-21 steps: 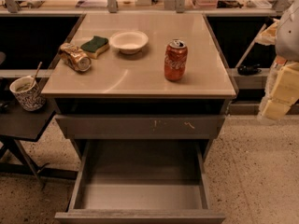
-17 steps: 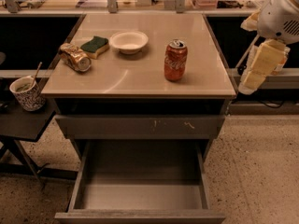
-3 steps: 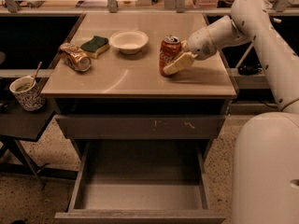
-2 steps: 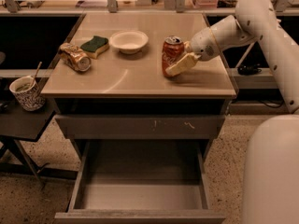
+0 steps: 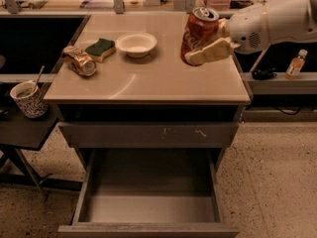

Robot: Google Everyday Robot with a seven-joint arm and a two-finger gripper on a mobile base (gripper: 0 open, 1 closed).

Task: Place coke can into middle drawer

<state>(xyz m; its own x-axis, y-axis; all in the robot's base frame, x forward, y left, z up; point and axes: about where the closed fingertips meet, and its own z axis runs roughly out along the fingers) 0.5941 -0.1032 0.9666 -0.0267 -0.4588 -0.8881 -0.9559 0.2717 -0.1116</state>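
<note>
Coke can: red with white script. The lettering is too tilted and too far wrapped round to read. Silver top and pull tab face up and to the right.
- The can leans, with its base toward the near left, over the right part of the counter top. It looks lifted off the surface, but I cannot be sure of the gap.

Gripper: closed around the coke can's lower body.
- One cream finger lies across the near side of the can. The other finger is hidden behind the can.
- The white arm comes in from the far right.

Middle drawer: pulled out toward the near edge, below the counter, with its grey floor showing. It is well apart from the can.
- Above it is a shut drawer front with small pale scratch marks right of centre. No writing on it.

On the counter, left side:
- A dented gold-brown can lies on its side. Its label is unreadable.
- A green sponge sits just beside the gold-brown can, on its far right.
- A white bowl stands right of the sponge, between it and the coke can.

Off the counter:
- A patterned mug with a utensil standing in it, on a low dark side table at the left.
- A small bottle on a ledge at the far right.
</note>
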